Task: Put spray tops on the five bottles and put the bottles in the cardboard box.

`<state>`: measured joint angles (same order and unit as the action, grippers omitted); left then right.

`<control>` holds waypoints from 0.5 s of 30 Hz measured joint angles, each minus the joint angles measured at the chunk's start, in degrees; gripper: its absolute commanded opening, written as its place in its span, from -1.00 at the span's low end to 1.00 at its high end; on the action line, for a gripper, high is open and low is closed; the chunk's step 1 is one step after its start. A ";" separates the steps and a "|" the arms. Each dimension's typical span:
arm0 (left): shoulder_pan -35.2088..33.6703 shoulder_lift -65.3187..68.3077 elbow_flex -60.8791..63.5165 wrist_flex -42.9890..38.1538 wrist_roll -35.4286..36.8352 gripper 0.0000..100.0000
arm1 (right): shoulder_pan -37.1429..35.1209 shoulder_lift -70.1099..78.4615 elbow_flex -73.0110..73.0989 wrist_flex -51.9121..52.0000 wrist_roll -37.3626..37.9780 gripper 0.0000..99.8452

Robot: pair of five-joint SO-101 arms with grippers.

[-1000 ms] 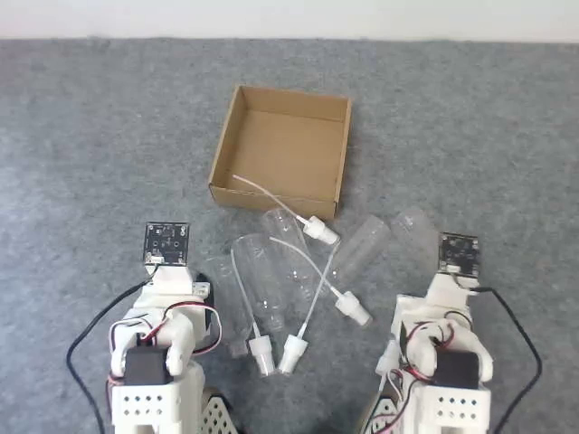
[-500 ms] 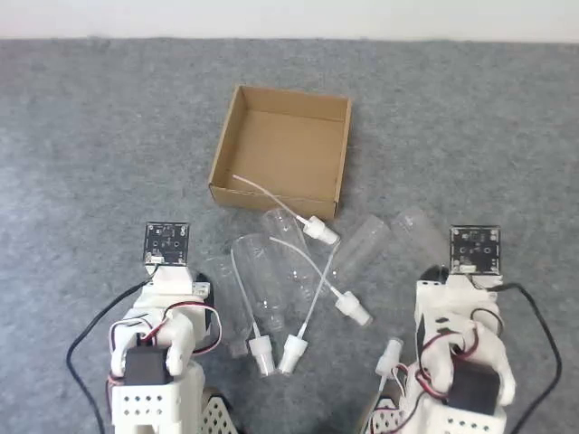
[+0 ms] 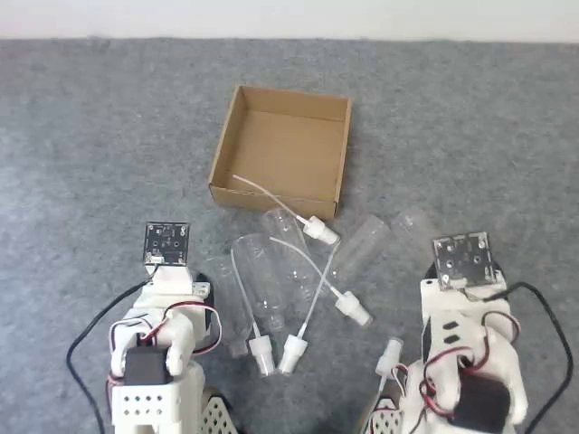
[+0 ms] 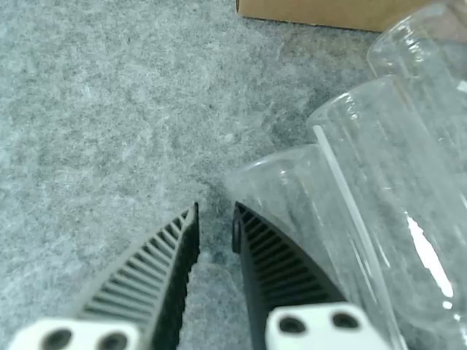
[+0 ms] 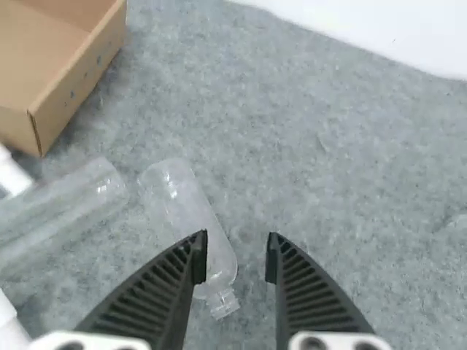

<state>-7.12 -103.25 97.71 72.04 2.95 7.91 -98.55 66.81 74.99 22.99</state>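
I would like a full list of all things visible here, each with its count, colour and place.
cardboard box: one, brown, open, far middle of the carpet
bottles: five, clear, lying between box and arms
spray tops: five, white with thin tubes, loose among the bottles
carpet: one, grey, under everything
wall: one, white, far edge
arms: two, white, near edge
left tool: black, slightly open, beside a bottle's base
right tool: black, open, over a bottle's neck

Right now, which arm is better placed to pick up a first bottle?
Right, probably. Its open jaws hang over the neck end of the rightmost bottle. The left jaws point at bare carpet beside a bottle, at its base.
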 measured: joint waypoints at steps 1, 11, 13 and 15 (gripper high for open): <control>0.00 0.00 0.00 0.00 0.00 -0.85 | -0.26 2.11 -1.23 0.00 0.26 -0.69; 0.00 0.00 0.00 0.00 0.00 -0.85 | -1.85 28.57 -15.47 0.00 0.62 -0.50; 0.00 0.00 0.00 0.00 0.00 -0.85 | -3.25 33.32 -17.41 0.00 0.62 -0.50; 0.00 0.00 0.00 0.00 0.00 -0.85 | -4.84 37.10 -19.08 0.00 0.62 -0.50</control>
<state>-7.12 -103.25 97.71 72.04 2.95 3.08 -61.45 47.74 74.99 23.60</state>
